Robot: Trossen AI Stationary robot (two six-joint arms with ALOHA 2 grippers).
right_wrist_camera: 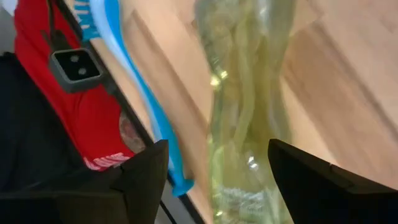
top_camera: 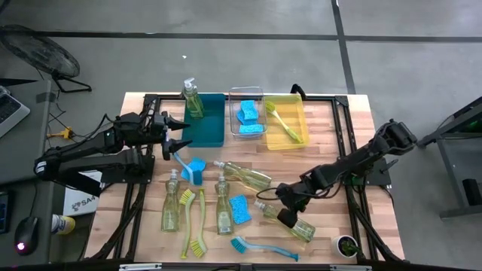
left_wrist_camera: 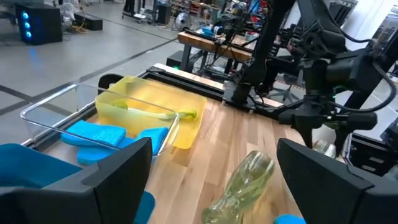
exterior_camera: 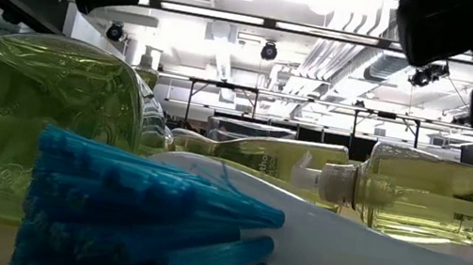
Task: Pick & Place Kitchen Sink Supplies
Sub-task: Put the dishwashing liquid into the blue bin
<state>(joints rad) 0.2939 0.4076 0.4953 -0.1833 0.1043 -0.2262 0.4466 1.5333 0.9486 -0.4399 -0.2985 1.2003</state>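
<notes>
Soap bottles lie on their sides on the wooden table point(top_camera: 331, 143). My right gripper point(top_camera: 276, 207) hangs open over one soap bottle point(top_camera: 292, 224) near the front right. In the right wrist view its fingers stand on either side of that bottle point(right_wrist_camera: 249, 93), apart from it. My left gripper point(top_camera: 177, 137) waits open beside the teal bin point(top_camera: 211, 124), where another soap bottle point(top_camera: 192, 99) stands upright. The clear bin point(top_camera: 247, 128) holds blue sponges point(top_camera: 247, 113). A yellow-green brush point(top_camera: 282, 124) lies in the yellow bin point(top_camera: 297, 113).
Loose on the table lie more soap bottles point(top_camera: 245, 175) point(top_camera: 172, 202) point(top_camera: 224, 205), a blue sponge point(top_camera: 239, 209), two yellow-green brushes point(top_camera: 193, 222), a blue brush point(top_camera: 260, 247) along the front edge and another blue brush point(top_camera: 192, 167) by my left gripper. A small round thing point(top_camera: 346, 245) sits front right.
</notes>
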